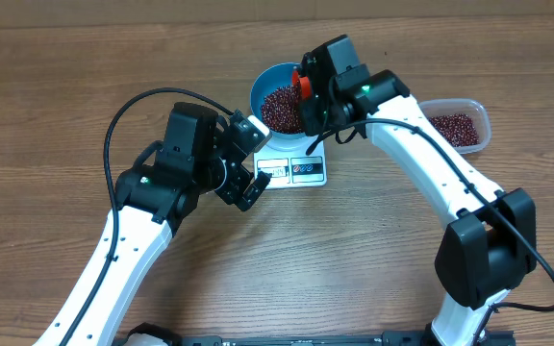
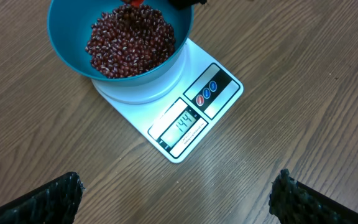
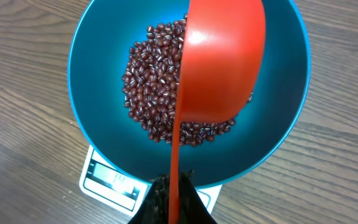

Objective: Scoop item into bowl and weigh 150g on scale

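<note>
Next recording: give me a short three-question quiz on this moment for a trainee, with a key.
1. True or false: the bowl stands on the scale.
2. The red scoop is: A lying flat, B held by the right gripper over the bowl, C standing on the scale.
3. Besides the bowl, what else holds beans?
Key: 1 true; 2 B; 3 the clear tub.

A brown wood-grain counter fills all three views, its grain running roughly side to side from overhead, under even, soft light that casts only faint shadows and a mild sheen.
</note>
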Robot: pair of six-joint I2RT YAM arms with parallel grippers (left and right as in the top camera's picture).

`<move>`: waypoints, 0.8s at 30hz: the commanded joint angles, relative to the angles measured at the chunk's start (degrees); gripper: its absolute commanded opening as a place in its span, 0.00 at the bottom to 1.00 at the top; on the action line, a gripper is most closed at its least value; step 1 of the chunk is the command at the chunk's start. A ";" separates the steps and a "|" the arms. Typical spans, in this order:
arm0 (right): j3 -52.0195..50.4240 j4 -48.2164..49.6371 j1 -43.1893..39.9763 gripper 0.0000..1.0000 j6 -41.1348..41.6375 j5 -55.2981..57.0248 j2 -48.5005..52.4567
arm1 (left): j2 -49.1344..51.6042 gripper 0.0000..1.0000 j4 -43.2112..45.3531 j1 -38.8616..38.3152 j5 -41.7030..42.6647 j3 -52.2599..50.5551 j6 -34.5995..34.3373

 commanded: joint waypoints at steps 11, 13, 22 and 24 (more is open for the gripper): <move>2.03 0.17 0.55 0.04 -2.29 3.96 -2.08 | 0.22 1.00 0.20 -0.39 0.07 -0.13 -0.55; 2.03 0.15 0.55 0.04 -2.29 3.93 -2.08 | 0.22 0.99 0.20 -0.39 0.07 -0.13 -0.55; 2.03 0.11 0.55 0.04 -2.27 3.93 -2.08 | 0.22 1.00 0.20 -0.39 0.07 -0.13 -0.55; 2.03 0.09 0.55 0.04 -2.27 3.93 -2.08 | 0.22 1.00 0.20 -0.39 0.07 -0.13 -0.55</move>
